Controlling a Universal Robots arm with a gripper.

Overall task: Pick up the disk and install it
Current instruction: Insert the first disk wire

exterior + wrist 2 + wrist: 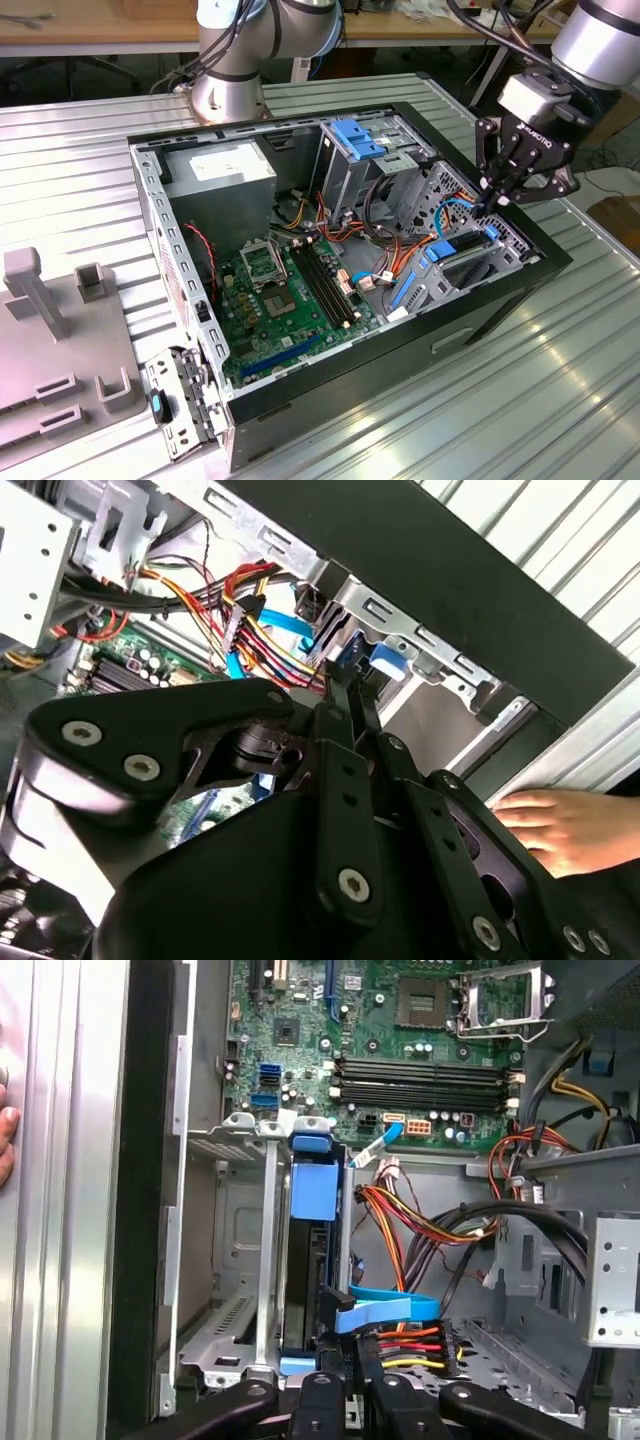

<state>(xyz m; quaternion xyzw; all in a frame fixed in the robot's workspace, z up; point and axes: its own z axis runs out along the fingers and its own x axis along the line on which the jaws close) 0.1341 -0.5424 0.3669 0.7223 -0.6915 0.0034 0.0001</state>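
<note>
Gripper [497,200] down at the drive cage, pinched together on a cable connector. Disk upright in the cage slot inside the computer case [470,320]. Hand [570,825] resting on the bench [560,400] beside the case.

1. Exterior view: you look down at an angle from above and well back, taking in the whole open computer case [340,290] on the ribbed tabletop [520,400].
2. First wrist view: close, facing straight down into the drive cage [250,1260] and motherboard [400,1050].
3. Second wrist view: very close, looking past the gripper linkage [330,810].
4. All views share the drive cage corner.
</note>
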